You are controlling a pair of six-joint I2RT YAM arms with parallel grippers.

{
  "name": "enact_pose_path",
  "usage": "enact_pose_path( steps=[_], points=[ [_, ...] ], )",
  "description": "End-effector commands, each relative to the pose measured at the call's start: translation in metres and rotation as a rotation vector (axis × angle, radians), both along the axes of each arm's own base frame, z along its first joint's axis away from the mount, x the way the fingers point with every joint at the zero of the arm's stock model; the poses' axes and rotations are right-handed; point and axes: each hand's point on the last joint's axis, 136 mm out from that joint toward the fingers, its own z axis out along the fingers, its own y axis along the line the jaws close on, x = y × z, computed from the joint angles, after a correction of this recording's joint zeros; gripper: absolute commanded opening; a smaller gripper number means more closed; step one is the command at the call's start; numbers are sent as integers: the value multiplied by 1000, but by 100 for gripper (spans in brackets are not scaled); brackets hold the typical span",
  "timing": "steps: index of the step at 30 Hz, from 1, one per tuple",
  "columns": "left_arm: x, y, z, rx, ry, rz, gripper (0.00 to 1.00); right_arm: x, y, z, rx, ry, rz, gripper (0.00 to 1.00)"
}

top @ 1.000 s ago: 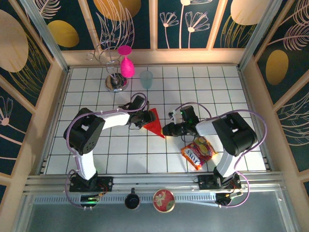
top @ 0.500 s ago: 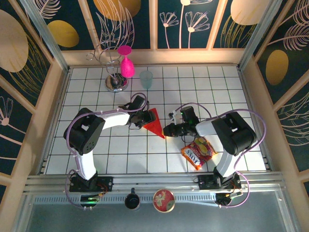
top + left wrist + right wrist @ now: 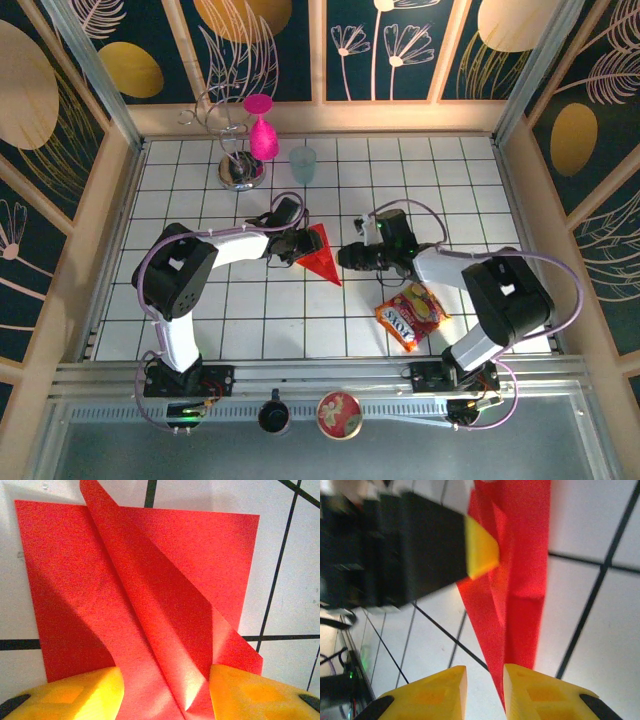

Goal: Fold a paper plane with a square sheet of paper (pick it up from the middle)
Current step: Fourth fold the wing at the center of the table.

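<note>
Paper plane [image 3: 321, 257] aims its tip at the right pincer

Bright red, matte and thin, the paper plane lies on the white, dark-lined tile surface [image 3: 210, 300] between the two pincers. Its long axis runs at a slant. The one sharp point faces the near edge and slightly right, ending just beside the right pincer [image 3: 345, 258]. The broad end sits at the left pincer [image 3: 292, 247].

From the left wrist, the paper plane [image 3: 150, 575] shows a flat layer with a straight edge and two square corners ahead of the pincer. A lifted diagonal flap with a crisp crease runs back into the gap between the yellow fingers [image 3: 75, 695]. Those fingers stand apart with red paper filling the gap; whether they pinch it I cannot tell.

From the right wrist, the paper plane [image 3: 520, 555] narrows to a slim strip whose tip meets the inner edge of one yellow finger [image 3: 545, 695]. That pincer is released, its jaws a narrow slit apart with bare tile between them.

A crinkly red-and-yellow snack packet [image 3: 410, 313] lies near the right pincer on its near-right side, apart from the paper plane.
</note>
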Motion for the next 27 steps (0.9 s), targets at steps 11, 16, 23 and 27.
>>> enact_pose_path(
  steps=[11,16,23,27],
  points=[
    [-55,60,-87,270,240,21,53,11,21,-21,-76,42,7,26],
    [-55,59,-88,266,243,19,53,3,29,-31,-59,83,61,24],
    [-55,58,-87,263,243,18,53,0,34,-39,-43,112,87,21],
    [-55,58,-87,262,242,19,53,-2,34,-43,-40,128,94,20]
  ],
)
